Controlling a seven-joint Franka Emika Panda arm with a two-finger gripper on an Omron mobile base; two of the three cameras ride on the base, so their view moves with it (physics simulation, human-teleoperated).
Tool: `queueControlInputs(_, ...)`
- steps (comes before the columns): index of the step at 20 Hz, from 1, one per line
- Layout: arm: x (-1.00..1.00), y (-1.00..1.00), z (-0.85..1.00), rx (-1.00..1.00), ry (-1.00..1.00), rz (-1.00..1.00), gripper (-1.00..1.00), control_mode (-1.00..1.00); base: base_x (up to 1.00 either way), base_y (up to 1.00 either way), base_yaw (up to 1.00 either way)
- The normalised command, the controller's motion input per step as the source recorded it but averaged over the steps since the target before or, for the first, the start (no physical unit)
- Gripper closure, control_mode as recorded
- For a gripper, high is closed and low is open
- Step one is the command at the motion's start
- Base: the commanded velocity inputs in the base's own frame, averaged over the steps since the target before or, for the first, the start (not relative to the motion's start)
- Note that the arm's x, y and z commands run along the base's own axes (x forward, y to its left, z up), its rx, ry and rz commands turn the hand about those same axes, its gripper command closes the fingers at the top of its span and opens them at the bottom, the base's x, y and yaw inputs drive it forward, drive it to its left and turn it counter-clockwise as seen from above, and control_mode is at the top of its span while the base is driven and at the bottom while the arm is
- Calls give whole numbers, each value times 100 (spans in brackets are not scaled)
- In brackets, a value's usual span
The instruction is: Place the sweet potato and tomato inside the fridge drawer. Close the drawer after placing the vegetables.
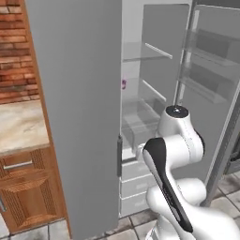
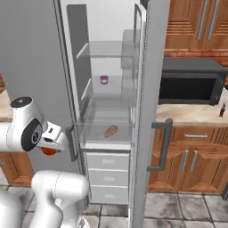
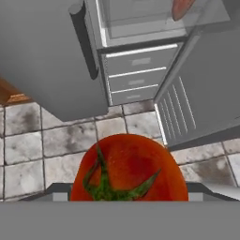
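Note:
A glossy red tomato point(image 3: 129, 164) with a green stalk sits right in front of the hand camera, held above the tiled floor. In the right base view my gripper point(image 2: 48, 147) hangs low at the left, outside the fridge, shut on the tomato point(image 2: 49, 152). The fridge drawer point(image 2: 91, 133) is a clear bin pulled out from the fridge. The orange-brown sweet potato point(image 2: 111, 131) lies in it. In the hand view the sweet potato point(image 3: 180, 7) peeks in at the top edge, inside the fridge drawer point(image 3: 140, 28).
Only one fridge door stands open: the right door with its handle; the left door point(image 1: 79, 117) close beside the arm is shut. A small purple cup point(image 2: 104, 79) sits on a glass shelf. White opaque drawers point(image 2: 109, 173) lie under the bin. A microwave point(image 2: 191, 82) is at the right.

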Motion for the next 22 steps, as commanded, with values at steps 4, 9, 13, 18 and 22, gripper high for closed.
queueControlInputs(4, 0, 0, 0, 0, 0, 0, 100, 100, 43, 26, -24)
queueControlInputs(9, 0, 0, 0, 0, 0, 0, 100, 100, 43, 37, -21)
queueControlInputs(13, 0, 0, 0, 0, 0, 0, 100, 100, 40, 40, -21)
queueControlInputs(18, 0, 0, 0, 0, 0, 0, 100, 100, 41, 22, -18)
queueControlInputs(22, 0, 0, 0, 0, 0, 0, 100, 100, 48, 16, -16)
